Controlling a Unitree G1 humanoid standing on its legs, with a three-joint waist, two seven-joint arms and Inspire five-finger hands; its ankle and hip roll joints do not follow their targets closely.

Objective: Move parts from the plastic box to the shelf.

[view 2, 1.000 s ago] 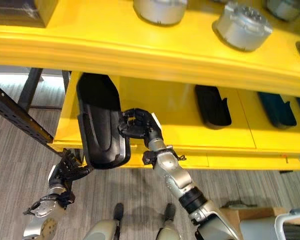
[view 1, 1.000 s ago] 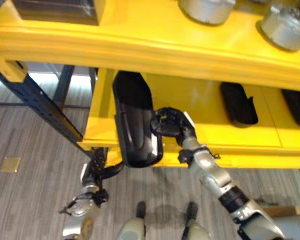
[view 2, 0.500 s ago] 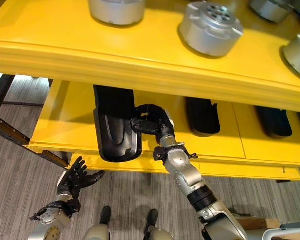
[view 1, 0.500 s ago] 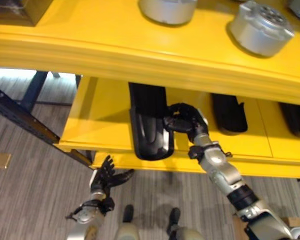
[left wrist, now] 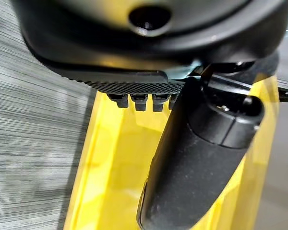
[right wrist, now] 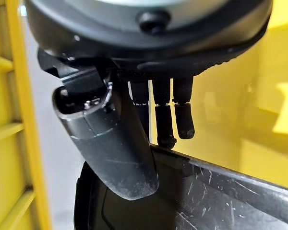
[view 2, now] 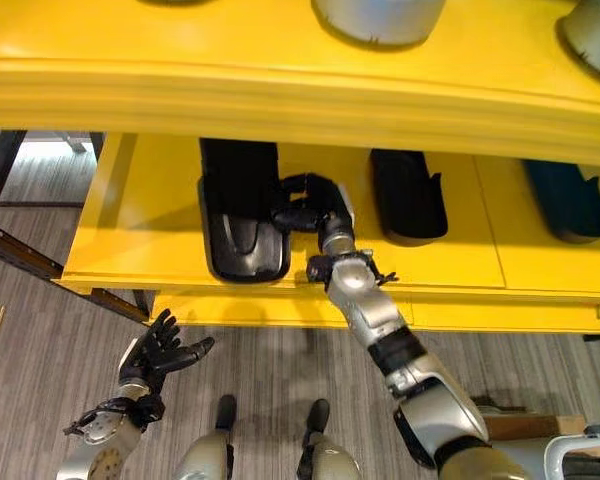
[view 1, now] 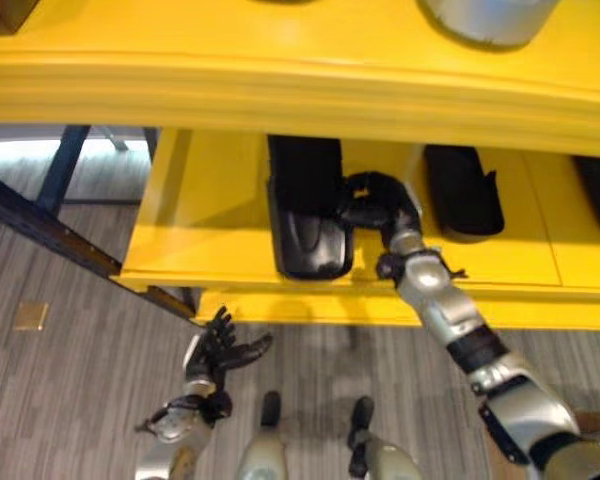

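A long black moulded part [view 1: 305,215] lies lengthwise on the lower yellow shelf [view 1: 200,240], its rounded end near the shelf's front edge. My right hand [view 1: 380,205] is at the part's right side, its fingers curled over the rim. In the right wrist view the thumb [right wrist: 110,139] and fingers pinch the scratched black rim [right wrist: 206,196]. My left hand [view 2: 160,350] hangs below the shelf over the floor, fingers spread, holding nothing. Its thumb [left wrist: 201,158] shows against the yellow shelf front in the left wrist view.
Two more dark parts [view 2: 408,195] [view 2: 570,200] lie to the right on the same shelf. The upper yellow shelf [view 1: 280,85] overhangs it and carries silver round housings [view 2: 378,15]. A dark blue rack beam [view 1: 40,215] runs at the left over grey plank floor.
The black part has gone from hanging over the shelf's front edge to lying further in on the shelf, with my right hand following. My left hand came away from under it.
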